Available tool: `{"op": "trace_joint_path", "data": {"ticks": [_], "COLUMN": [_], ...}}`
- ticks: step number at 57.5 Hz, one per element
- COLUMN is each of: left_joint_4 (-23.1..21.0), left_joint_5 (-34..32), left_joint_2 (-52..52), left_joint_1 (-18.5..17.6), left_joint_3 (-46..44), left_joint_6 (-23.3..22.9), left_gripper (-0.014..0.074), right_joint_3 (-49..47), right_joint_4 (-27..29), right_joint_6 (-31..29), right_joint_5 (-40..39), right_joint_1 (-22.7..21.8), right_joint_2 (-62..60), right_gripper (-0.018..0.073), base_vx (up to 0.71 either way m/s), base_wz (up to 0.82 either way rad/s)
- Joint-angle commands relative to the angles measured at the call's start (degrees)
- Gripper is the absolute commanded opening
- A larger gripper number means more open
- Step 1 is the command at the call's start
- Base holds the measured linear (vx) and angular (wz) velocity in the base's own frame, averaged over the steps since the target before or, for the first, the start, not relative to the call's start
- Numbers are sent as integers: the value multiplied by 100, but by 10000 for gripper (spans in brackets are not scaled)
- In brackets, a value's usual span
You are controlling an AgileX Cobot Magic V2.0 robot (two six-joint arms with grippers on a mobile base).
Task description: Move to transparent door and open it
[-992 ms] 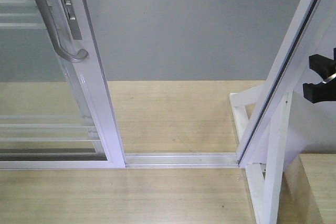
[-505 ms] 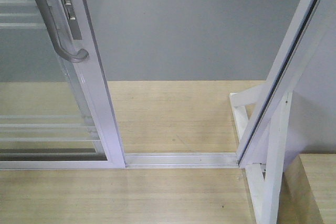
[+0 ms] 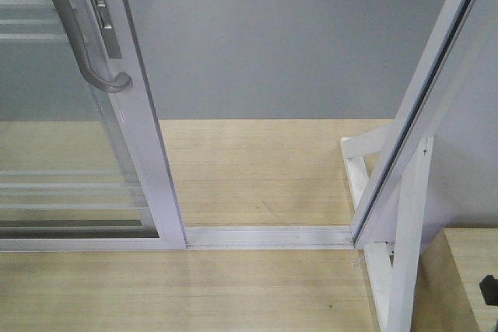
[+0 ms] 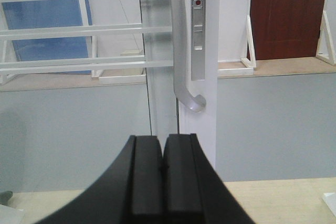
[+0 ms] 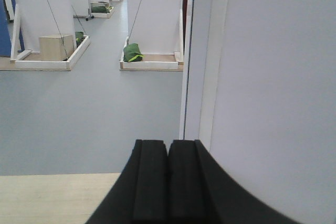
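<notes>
- The glass door is cut off by the top and left edges in the front view; its grey handle runs out of the picture at the top
- In the left wrist view the handle's upper end is also cropped
- A small black part shows at the right edge of the front view; too little is visible to identify it
- The green bundle in the right wrist view is too small to identify

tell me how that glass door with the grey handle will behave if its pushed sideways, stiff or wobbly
The transparent door probably stays stiff: a white frame surrounds the glass. It sits in a floor track, so it should slide along it rather than swing or tip. The tall glass panel suggests some weight, so expect resistance at first. The curved handle looks smooth metal; closed fingers could slip on it.
</notes>
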Motion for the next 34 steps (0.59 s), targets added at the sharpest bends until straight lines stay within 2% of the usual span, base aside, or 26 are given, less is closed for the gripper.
{"op": "trace_joint_path", "data": {"ticks": [1,34], "left_joint_4": [-46,-46], "left_joint_5": [-475,-475], "left_joint_2": [-78,-78], "left_joint_1": [-25,-25], "left_joint_3": [94,94], "left_joint_6": [3,3], "left_gripper": [-6,-6], "right_joint_3": [30,30], "right_joint_4": [-56,-62], "right_joint_6": [0,0], "right_joint_5": [-502,-502], "right_joint_1": [21,15], "right_joint_2": [-99,-99], "right_gripper": [-9,-9], "base_vx": [0,0], "base_wz": [0,0]}}
